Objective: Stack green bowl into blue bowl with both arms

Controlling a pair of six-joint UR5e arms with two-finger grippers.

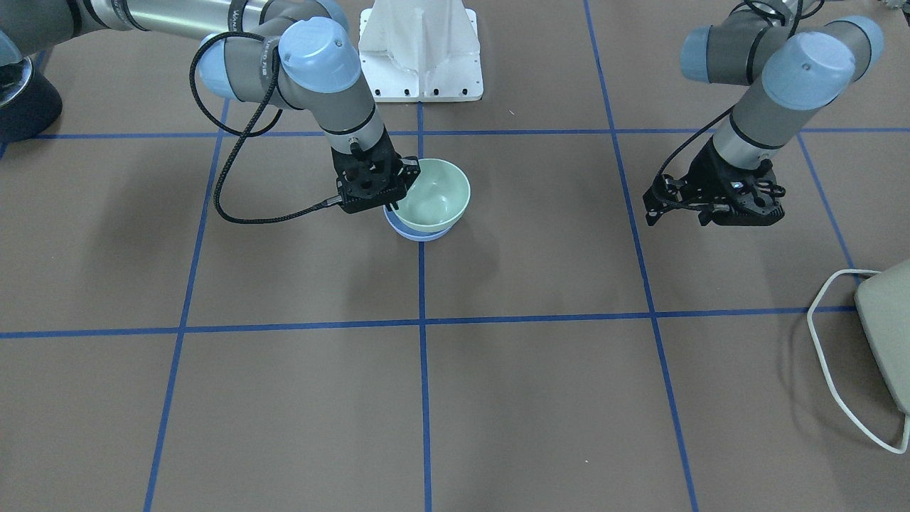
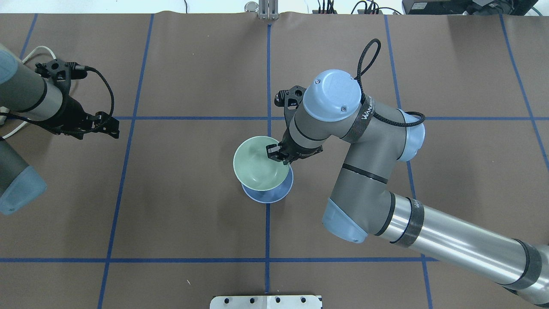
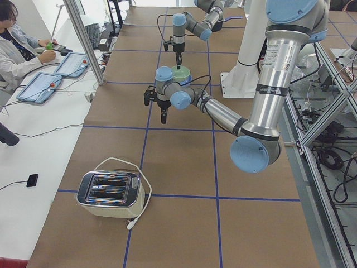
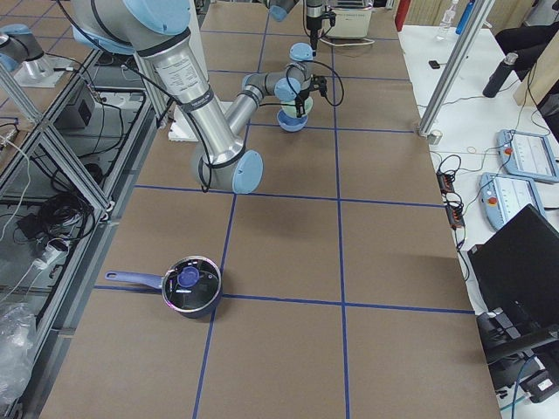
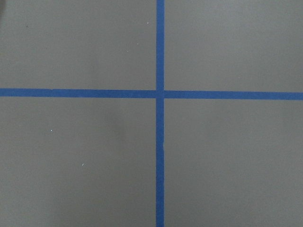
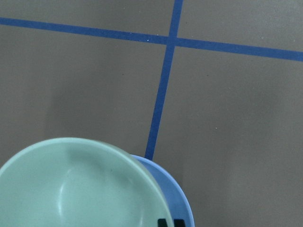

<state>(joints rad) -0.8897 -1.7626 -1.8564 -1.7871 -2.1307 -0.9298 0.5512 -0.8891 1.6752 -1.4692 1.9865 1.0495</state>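
Left tool [image 2: 107, 125] is hovering over the tabletop [image 2: 180, 214], well left of the bowls, fingers apart, gripping nothing. Green bowl [image 2: 257, 165] is tilting right over the blue bowl [image 2: 270, 195] at mid-tabletop. Right tool [image 2: 279, 155] is clamping the green bowl's right rim.

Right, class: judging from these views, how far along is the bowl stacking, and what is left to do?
Done: the green bowl is up off the table and over the blue bowl. In hand: the right gripper grips its rim, and it looks tilted and off-centre, not clearly seated. Left: settle it level inside the blue bowl and let go. The left gripper hangs aside, holding nothing.
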